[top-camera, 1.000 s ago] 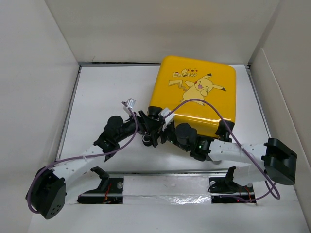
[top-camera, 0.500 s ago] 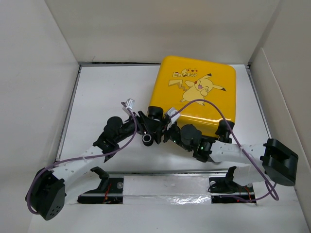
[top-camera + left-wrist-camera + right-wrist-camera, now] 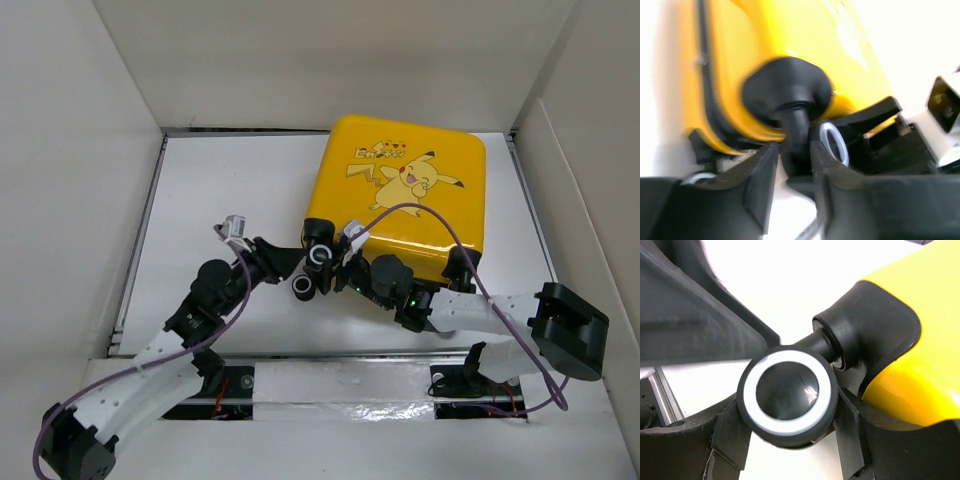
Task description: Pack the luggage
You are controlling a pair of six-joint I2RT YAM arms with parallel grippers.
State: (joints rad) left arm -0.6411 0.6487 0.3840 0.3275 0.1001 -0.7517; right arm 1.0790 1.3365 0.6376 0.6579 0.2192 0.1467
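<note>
Repositioning appears the step in hand: the luggage (image 3: 410, 200) lies shut at the bench's (image 3: 220, 190) far right, the left gripper (image 3: 792, 152) empty near a caster stem (image 3: 792, 120) and the right gripper (image 3: 790, 432) pinching a caster wheel (image 3: 787, 397), so the next move likely needs a pull.

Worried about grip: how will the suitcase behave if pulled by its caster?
The hard-shell suitcase looks rigid, so should move as one piece. The caster wheel in the right gripper may spin or swivel, loosening the pull. Lying flat, it likely slides.
</note>
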